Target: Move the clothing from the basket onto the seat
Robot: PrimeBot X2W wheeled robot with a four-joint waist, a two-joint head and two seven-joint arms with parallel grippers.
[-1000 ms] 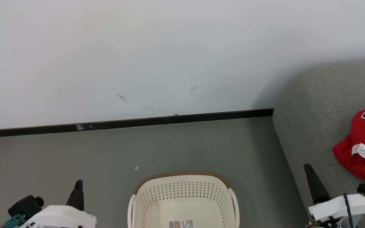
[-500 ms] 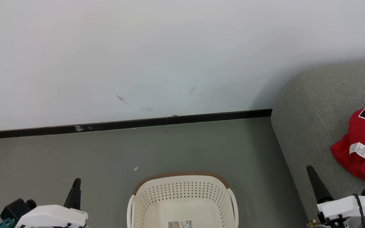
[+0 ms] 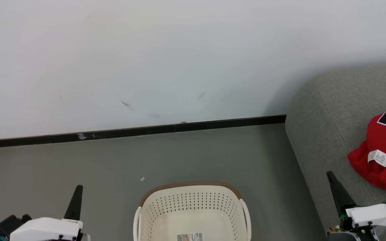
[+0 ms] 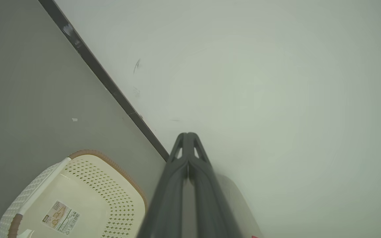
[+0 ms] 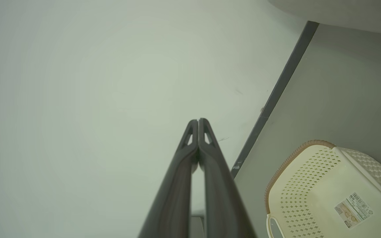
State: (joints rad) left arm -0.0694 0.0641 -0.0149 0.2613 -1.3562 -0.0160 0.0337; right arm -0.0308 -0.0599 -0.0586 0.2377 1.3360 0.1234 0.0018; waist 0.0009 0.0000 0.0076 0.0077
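Laundry basket point(image 3: 193, 201), 6 o'clock, sat empty; jersey point(image 3: 385, 147) lay on sofa point(image 3: 327, 127), 3 o'clock. Left gripper point(image 3: 78, 188) and right gripper point(image 3: 329, 174) were closed on nothing. Transfer judged done, no further pick needed.

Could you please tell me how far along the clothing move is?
Done: the red jersey lies on the grey sofa, and the laundry basket looks bare inside but for a label. In hand: nothing; the left gripper and right gripper are shut and empty. Left: apparently nothing, though the basket's near end is cut off.

Left gripper point(image 4: 188, 134), right gripper point(image 5: 198, 119): fingers point(image 4: 172, 191) together.
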